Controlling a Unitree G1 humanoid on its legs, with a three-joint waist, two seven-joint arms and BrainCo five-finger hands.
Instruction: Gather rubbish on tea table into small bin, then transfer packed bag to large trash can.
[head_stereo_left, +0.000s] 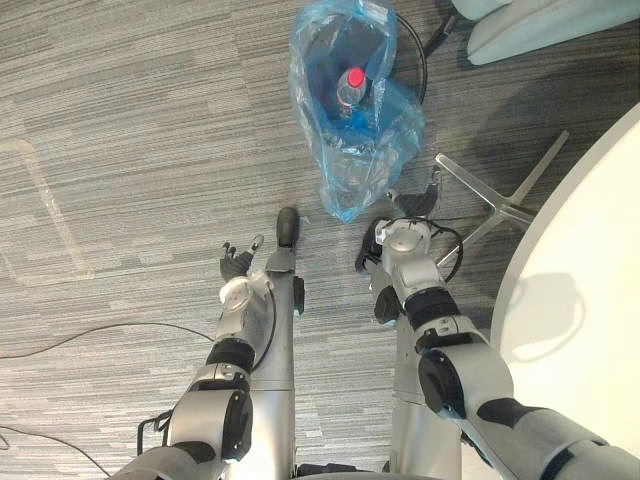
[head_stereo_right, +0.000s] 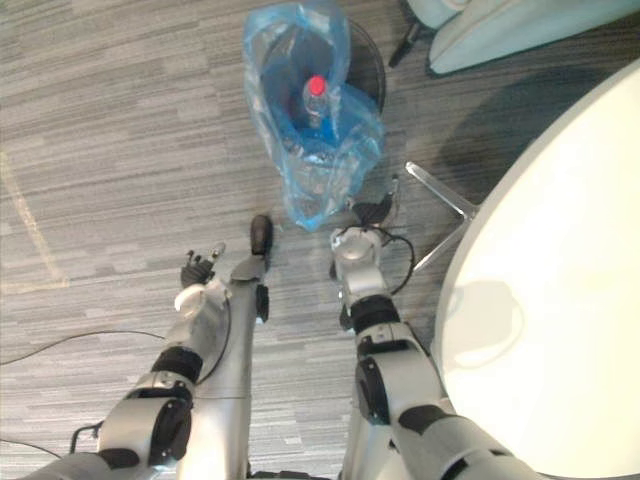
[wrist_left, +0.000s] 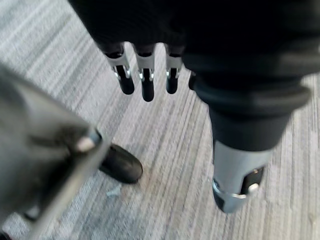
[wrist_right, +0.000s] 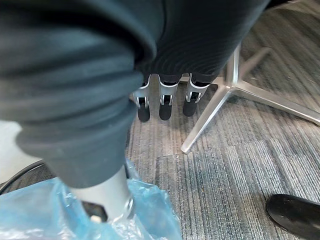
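A blue plastic bag (head_stereo_left: 350, 130) stands on the grey carpet straight ahead, mouth up, with a clear bottle (head_stereo_right: 316, 98) with a red cap inside it. My right hand (head_stereo_left: 405, 235) is low at the bag's near right corner. In the right wrist view its fingers (wrist_right: 165, 97) are straight and its thumb lies against the blue plastic (wrist_right: 145, 210) without curling round it. My left hand (head_stereo_left: 238, 268) hangs open to the left of the bag, well apart from it, with straight fingers (wrist_left: 145, 77) over bare carpet.
A white round table (head_stereo_left: 590, 300) fills the right side, its metal star base (head_stereo_left: 500, 205) just right of my right hand. A pale seat (head_stereo_left: 540, 25) stands at the far right. A dark round rim (head_stereo_right: 368, 60) shows behind the bag.
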